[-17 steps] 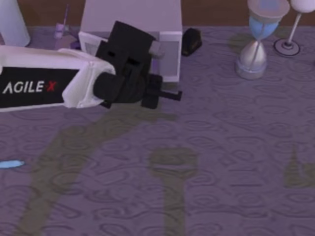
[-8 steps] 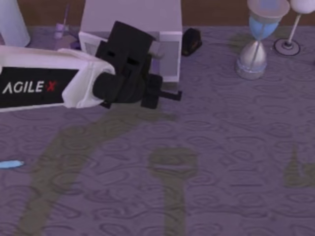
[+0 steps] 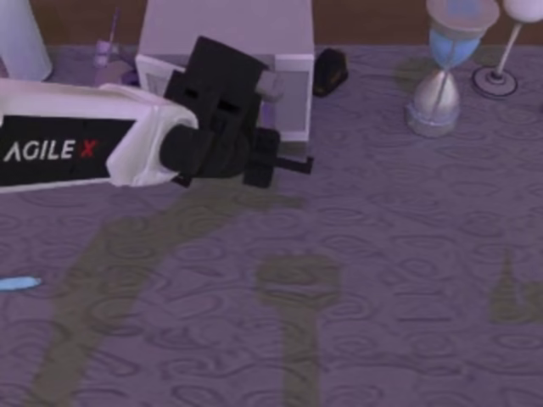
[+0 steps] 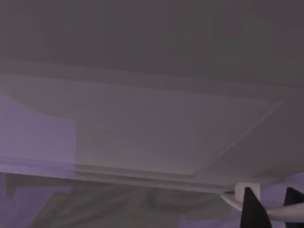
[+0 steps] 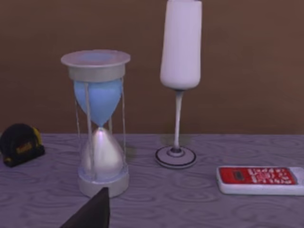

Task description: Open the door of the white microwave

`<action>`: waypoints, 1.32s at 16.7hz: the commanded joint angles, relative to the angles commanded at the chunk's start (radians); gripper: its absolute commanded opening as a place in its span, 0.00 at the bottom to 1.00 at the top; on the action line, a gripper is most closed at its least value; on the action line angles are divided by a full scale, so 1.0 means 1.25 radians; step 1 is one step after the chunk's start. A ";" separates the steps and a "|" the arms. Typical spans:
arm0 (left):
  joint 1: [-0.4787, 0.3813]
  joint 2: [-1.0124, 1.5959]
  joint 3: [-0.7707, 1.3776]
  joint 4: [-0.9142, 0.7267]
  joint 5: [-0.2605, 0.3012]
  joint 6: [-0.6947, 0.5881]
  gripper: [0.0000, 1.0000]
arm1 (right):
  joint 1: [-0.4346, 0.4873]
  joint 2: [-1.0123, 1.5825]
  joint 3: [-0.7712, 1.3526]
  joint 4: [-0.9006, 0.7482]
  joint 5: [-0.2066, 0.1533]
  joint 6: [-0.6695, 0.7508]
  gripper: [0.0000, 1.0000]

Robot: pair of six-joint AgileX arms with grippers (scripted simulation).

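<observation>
The left arm (image 3: 76, 140) is a white, rounded casing with a black panel along its side bearing "AGILE X" in white letters, the X in red. Beyond it comes a blocky black wrist housing (image 3: 216, 102) with small rectangular recesses, ending in the black left gripper (image 3: 293, 164). In the wrist views its fingertips (image 4: 251, 209) appear as dark pointed wedges.

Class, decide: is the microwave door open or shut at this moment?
Shut, it seems. In the left wrist view the door lies flush against the microwave; the left gripper has its fingers at the handle.
</observation>
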 joint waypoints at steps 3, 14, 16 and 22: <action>0.000 0.000 0.000 0.000 0.000 0.000 0.00 | 0.000 0.000 0.000 0.000 0.000 0.000 1.00; 0.012 -0.023 -0.031 0.013 0.034 0.039 0.00 | 0.000 0.000 0.000 0.000 0.000 0.000 1.00; 0.014 -0.024 -0.034 0.014 0.037 0.044 0.00 | 0.000 0.000 0.000 0.000 0.000 0.000 1.00; 0.014 -0.024 -0.034 0.014 0.037 0.044 0.00 | 0.000 0.000 0.000 0.000 0.000 0.000 1.00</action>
